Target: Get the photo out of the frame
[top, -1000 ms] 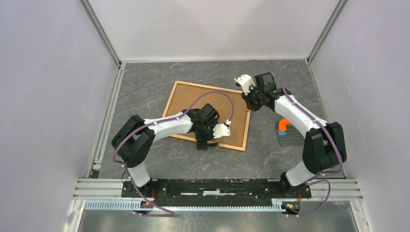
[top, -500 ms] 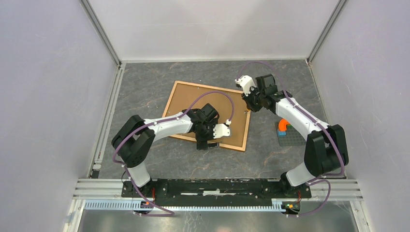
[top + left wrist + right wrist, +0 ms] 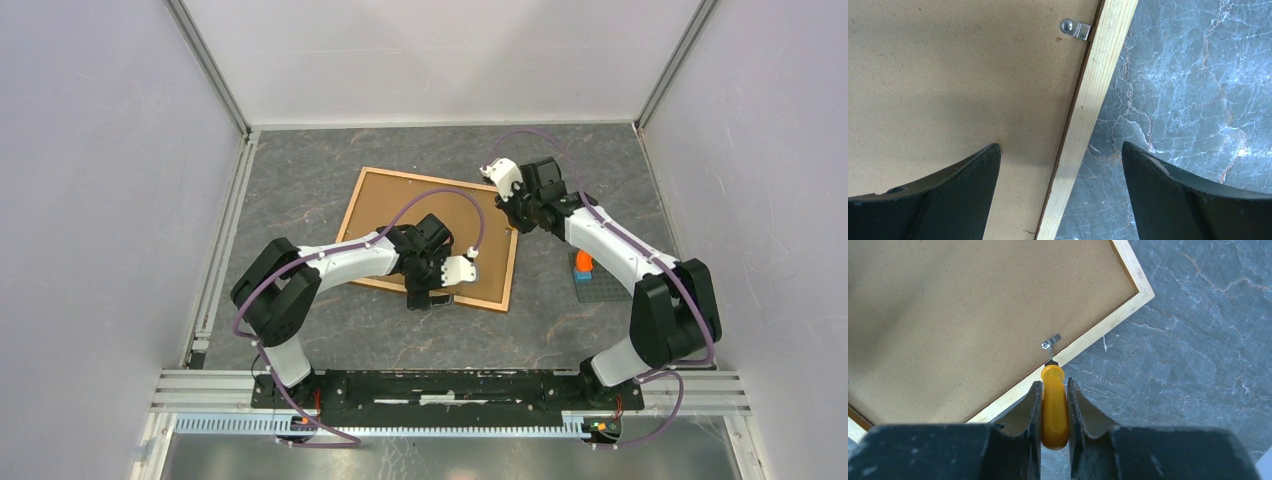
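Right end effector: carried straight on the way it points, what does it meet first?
The yellow-handled screwdriver gripped by the right end effector leads: its tip meets the metal clip at the edge of the frame first; it may already touch, depth unclear.

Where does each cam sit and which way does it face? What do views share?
Top external: above and behind the bases, looking down at the table; both arms show.
Left wrist: looks down through the open left gripper at the frame edge and a metal clip.
Right wrist: looks down past the right gripper, shut on a screwdriver at a second clip.
Shared: all three show the frame's brown back.
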`<state>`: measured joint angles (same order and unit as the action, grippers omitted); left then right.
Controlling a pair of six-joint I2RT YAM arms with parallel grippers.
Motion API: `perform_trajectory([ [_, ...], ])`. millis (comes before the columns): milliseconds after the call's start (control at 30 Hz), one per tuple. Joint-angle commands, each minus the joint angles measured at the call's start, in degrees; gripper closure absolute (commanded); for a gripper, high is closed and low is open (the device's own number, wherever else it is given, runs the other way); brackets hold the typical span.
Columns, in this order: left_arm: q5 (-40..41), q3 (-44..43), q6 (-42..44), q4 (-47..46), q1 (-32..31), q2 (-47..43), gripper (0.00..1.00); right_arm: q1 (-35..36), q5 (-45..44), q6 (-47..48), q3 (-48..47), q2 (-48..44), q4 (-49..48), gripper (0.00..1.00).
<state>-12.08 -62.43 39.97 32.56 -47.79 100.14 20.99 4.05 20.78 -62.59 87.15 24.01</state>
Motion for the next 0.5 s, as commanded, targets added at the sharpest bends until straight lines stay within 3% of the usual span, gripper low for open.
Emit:
perform_trajectory([
  [0, -0.4, -0.1, 0.6, -0.9, -0.5, 1.5, 0.05, 0.9, -9.2, 1.0, 0.6, -0.7, -4.4, 1.00],
  [233, -0.4, 0.2, 0.7, -0.9, -0.5, 1.1, 0.05, 1.1, -11.3, 1.9, 1.0, -0.8, -3.7, 1.00],
  [467, -0.2, 0.1, 1.0, -0.6, -0.5, 1.2, 0.05, 1.0, -4.2, -1.4, 0.5, 0.1, -2.1, 1.00],
])
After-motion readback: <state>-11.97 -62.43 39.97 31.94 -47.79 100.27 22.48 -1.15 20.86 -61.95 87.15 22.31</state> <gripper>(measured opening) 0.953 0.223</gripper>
